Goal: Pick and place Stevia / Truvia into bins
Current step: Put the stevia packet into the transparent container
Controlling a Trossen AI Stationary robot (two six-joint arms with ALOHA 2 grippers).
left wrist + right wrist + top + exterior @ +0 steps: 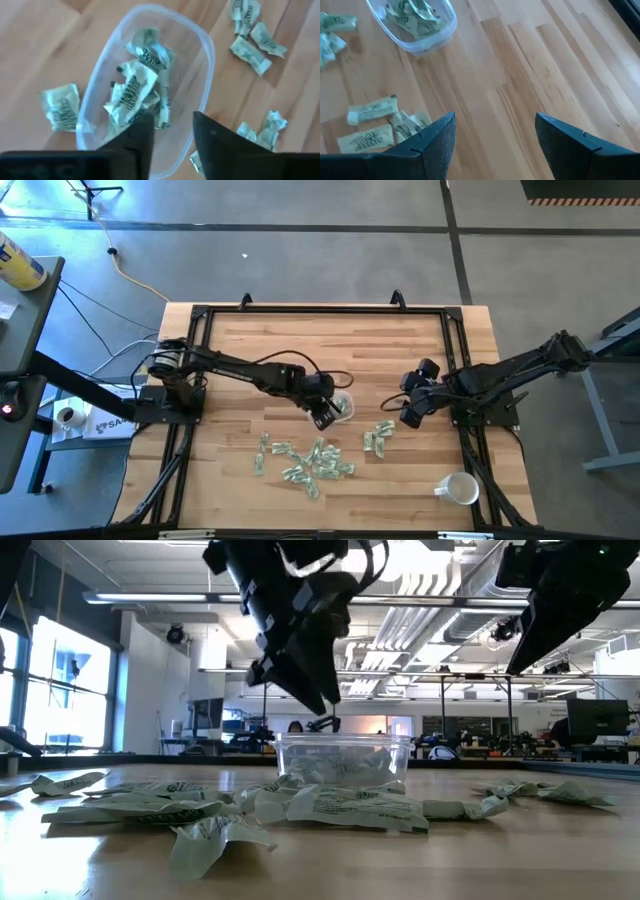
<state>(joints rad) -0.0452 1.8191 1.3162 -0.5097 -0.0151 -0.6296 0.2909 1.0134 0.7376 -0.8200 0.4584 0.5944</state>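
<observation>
already several stevia sachets (131, 90) lie crumpled inside the clear bowl (204, 65), and many more are scattered on the desk (240, 350): a large heap (305, 460) on the near side of the bowl, a smaller cluster (378, 438) off toward the right arm, and one sachet (60, 106) just outside the bowl's wall. the left tool (170, 135) hangs right above the bowl, its two fingers apart with nothing between them in the left wrist view. the right tool (492, 137) waits well away from the bowl, over bare wood beside the smaller cluster, fingers spread wide and empty.

the main risk, as i judge it, is the bowl itself. it is light, shallow plastic, and the left tool sits very close to its rim, so a careless swing away could clip the wall and slide or tip it, spilling what is inside. a second risk is at the heap: the sachets overlap, so a pinch there may lift two or snag a folded edge and drop one short of the bowl. the white mug (460, 488), far from the bowl, seems out of harm's way.
</observation>
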